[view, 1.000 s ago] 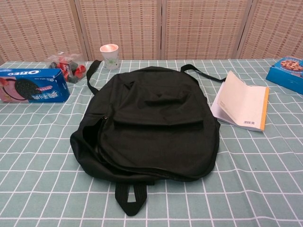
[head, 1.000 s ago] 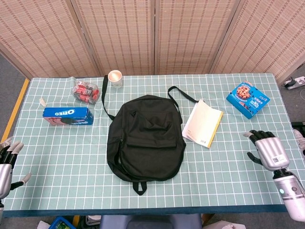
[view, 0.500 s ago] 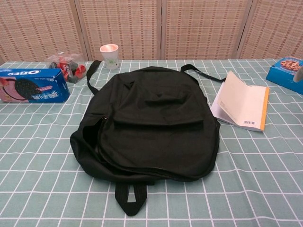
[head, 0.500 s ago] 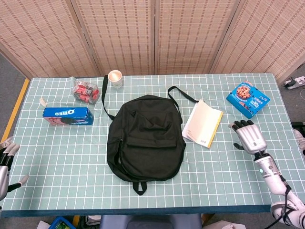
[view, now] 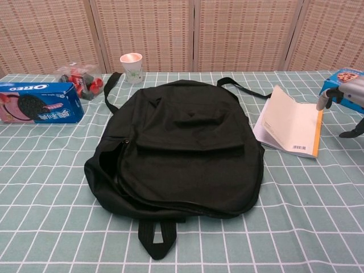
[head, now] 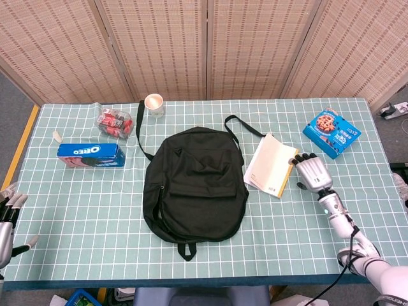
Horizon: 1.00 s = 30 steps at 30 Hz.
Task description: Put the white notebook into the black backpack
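Black fabric is filling the middle of the counter [head: 76,210]: the black backpack [head: 194,182] is lying flat on the green checked cloth, its front pocket facing up, its grab loop pointing toward the near edge and its shoulder straps trailing toward the far side. Its main zip is looking partly open, with a gap at the bag's left side.

Just right of the backpack, the white notebook [head: 271,164] is lying on the counter with its cover slightly lifted and a yellow edge showing along its right side; one backpack strap is running up to its far corner.

On the notebook's right, the right hand [head: 310,172] is hovering just beside the yellow edge, palm down, with its fingers spread apart and holding nothing; whether a fingertip is touching the notebook cannot be told. In the chest view only part of this hand [view: 344,94] is showing at the right border, above the cloth.

At the lower left corner of the head view the left hand [head: 6,220] is sitting off the counter's edge, fingers apart and gripping nothing.

Along the left side a blue Oreo box [head: 90,155] is lying on its long face, with a clear packet of red snacks [head: 115,121] behind it and a white paper cup [head: 153,104] standing upright near the far edge. A blue cookie box [head: 331,132] is resting at the far right, well apart from the backpack.
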Available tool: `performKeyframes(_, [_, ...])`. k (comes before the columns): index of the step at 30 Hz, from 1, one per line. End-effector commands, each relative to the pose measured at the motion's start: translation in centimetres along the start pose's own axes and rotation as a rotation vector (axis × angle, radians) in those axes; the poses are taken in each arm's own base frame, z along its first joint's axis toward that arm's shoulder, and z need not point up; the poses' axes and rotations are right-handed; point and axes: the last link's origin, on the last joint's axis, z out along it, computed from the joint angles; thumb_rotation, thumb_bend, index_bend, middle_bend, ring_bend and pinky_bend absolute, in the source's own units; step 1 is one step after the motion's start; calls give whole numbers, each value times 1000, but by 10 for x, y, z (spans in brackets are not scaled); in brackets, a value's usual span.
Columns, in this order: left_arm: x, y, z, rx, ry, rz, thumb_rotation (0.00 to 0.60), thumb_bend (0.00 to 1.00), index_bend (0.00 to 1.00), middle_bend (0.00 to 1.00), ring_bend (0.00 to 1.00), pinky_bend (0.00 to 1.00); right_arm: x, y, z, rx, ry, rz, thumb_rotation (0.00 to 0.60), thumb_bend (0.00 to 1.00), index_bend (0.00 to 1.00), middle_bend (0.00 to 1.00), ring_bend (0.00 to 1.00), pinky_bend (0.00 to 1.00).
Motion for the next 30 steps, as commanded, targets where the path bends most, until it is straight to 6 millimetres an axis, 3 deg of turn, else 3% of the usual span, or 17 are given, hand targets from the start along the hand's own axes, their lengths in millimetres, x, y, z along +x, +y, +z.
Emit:
performKeyframes(1, [-1,0,-1,3,-7,2,600,165,130,105,102,140,-4,-17,17,43,-14,-4,600,94,340,356,321,369])
performKeyframes(9, [-3,-2,-4,13,-26,-6,600,164,130,105,104,140,-7,-29,31,85,-20,-45,600,94,340,355,321,369])
performKeyframes(22, [-6,-3,-8,17,-52,-12,600,164,130,105,107,140,-11,-38,37,137,-46,-107,600,96,340,356,321,369])
performKeyframes(30, [-4,-4,-8,23,-47,-15,600,164,126,105,107,140,-6,-48,50,145,-38,-108,600,160,340,356,321,369])
